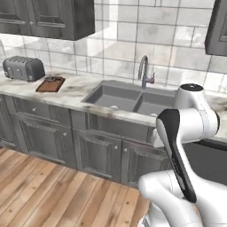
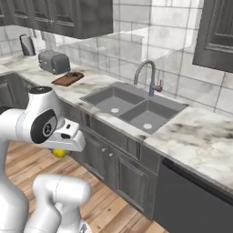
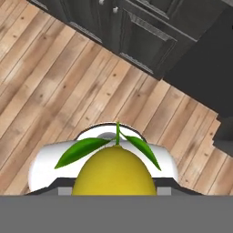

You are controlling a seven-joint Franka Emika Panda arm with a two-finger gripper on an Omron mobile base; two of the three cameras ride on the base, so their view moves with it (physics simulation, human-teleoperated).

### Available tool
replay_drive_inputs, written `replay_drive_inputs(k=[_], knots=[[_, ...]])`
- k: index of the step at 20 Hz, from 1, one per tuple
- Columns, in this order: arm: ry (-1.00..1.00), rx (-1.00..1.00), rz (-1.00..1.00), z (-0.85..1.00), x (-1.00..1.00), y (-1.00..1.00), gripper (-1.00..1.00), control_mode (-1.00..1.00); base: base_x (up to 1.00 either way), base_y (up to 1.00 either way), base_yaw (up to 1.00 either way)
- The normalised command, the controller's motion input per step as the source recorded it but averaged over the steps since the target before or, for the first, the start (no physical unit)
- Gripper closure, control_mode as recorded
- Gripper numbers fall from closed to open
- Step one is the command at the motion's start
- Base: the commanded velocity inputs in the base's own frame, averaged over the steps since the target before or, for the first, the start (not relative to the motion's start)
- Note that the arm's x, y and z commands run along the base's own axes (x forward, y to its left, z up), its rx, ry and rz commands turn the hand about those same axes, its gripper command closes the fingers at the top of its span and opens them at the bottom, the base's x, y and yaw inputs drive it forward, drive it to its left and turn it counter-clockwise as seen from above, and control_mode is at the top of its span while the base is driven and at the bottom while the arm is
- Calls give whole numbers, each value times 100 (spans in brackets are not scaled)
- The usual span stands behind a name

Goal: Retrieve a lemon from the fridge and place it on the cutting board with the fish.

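One small yellow lemon sat clamped in the gripper, well apart from the reddish-brown wooden cutting board lying just beside the grey toaster.

I'm looking at a home kitchen here: a marble-look countertop runs along the wall, with a grey double sink sunk into it and a curved metal tap behind. Pale rectangular wall tiles cover the wall. Dark panelled cabinets hang above, and matching base cabinets sit below. I see a grey toaster on the counter, a reddish-brown cutting board just beside it, and a wood plank floor underfoot
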Motion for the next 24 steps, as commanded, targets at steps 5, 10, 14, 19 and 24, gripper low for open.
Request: replay_drive_inputs(k=[5,10,14,19,24], knots=[[0,0,0,0,0,0,100,100,33,84,-17],[0,0,0,0,0,0,100,100,24,92,-18],[0,0,0,0,0,0,100,100,31,92,-18],[0,0,0,0,0,0,100,100,35,95,-22],[0,0,0,0,0,0,100,100,34,80,-25]])
